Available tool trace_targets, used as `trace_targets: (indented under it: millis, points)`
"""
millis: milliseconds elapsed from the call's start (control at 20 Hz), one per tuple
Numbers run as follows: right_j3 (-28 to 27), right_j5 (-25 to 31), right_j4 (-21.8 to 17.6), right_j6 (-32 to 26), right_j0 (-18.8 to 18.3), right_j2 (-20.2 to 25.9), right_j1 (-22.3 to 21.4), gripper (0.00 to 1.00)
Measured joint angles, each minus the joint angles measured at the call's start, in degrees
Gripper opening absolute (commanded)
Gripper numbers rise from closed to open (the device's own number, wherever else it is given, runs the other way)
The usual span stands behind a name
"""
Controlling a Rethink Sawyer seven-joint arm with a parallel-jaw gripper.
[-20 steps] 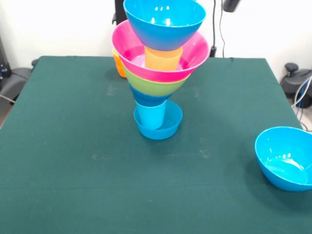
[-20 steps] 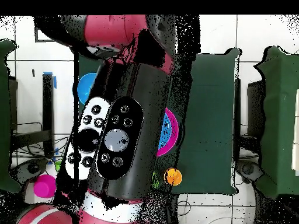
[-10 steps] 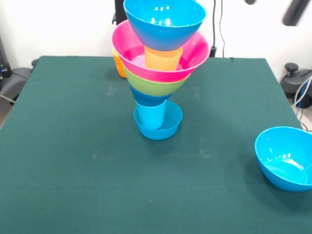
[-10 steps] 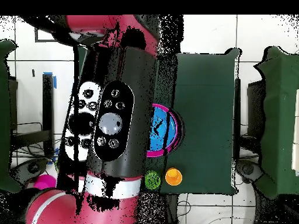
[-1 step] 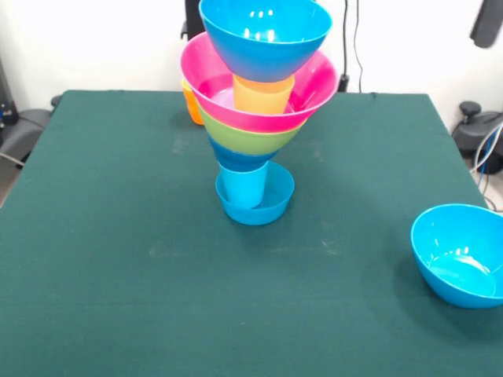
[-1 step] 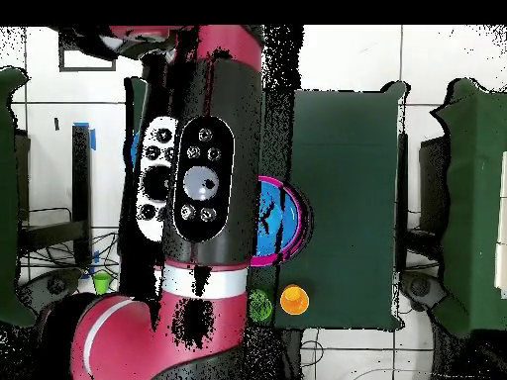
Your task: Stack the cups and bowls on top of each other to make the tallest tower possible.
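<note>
Held high, likely to spare the tower point(image 5: 259, 118) standing well apart and lower, with gripper point(image 5: 489, 22) spread impossible to tell and a loose blue bowl point(image 5: 460, 253) almost beneath on the counter point(image 5: 118, 236).

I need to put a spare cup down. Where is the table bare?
The table is bare across the front and left of the tower. Also between the tower and the loose blue bowl. Crowded behind the tower, where an orange cup stands.
</note>
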Motion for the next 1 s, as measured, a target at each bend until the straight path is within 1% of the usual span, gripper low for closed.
trace_targets:
  millis: [200, 350, 400, 550, 850, 1000]
  points:
    - [-0.5, -0.3, 0.5, 0.0, -0.1, 0.0, 0.9, 1.0]
    - [-0.2, -1.7, 0.2, 0.0, 0.0, 0.1, 1.0, 1.0]
    - [0.5, -3.1, -0.2, 0.0, 0.2, 0.2, 0.9, 1.0]
    - [3.0, -7.0, -1.3, 0.0, 0.7, 0.7, 0.1, 1.0]
    - [10.4, -14.9, -4.0, 0.0, 2.1, 1.2, -2.4, 1.0]
    - [13.5, -17.2, -5.4, 0.0, 2.6, 1.2, -3.5, 1.0]
